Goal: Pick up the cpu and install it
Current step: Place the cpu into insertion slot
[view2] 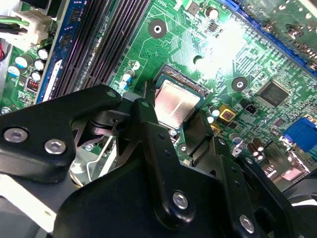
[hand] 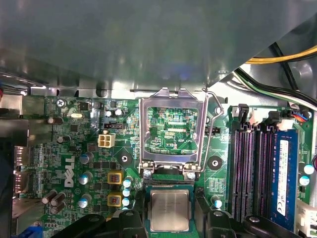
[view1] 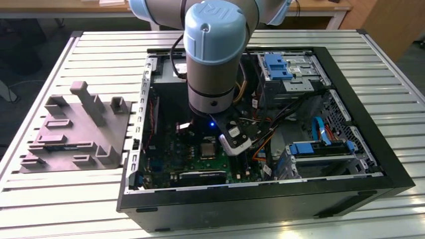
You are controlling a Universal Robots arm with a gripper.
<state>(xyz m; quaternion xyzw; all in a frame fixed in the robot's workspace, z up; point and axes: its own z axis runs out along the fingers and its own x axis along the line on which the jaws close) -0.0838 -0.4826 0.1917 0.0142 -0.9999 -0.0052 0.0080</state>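
Note:
The cpu (view2: 177,102), a small square chip with a silvery top, lies level in the open socket of the green motherboard (view2: 247,64). My gripper (view2: 174,119) reaches down into the computer case, and its black fingers (view2: 147,116) press against two opposite edges of the chip. In the first wrist view the cpu (hand: 170,210) fills the socket, with the gripper (hand: 170,223) around it. The socket's metal load plate (hand: 171,129) stands flipped up behind it. In the exterior view the cpu (view1: 208,151) shows just below the arm's wrist.
The black case (view1: 265,199) lies open on a slatted table. A grey tray (view1: 73,134) sits at the exterior view's left. Memory slots (hand: 252,168) and a blue memory stick (hand: 283,173) flank the socket. Cables (view1: 265,124) and blue-tabbed drive bays (view1: 319,149) crowd the exterior view's right.

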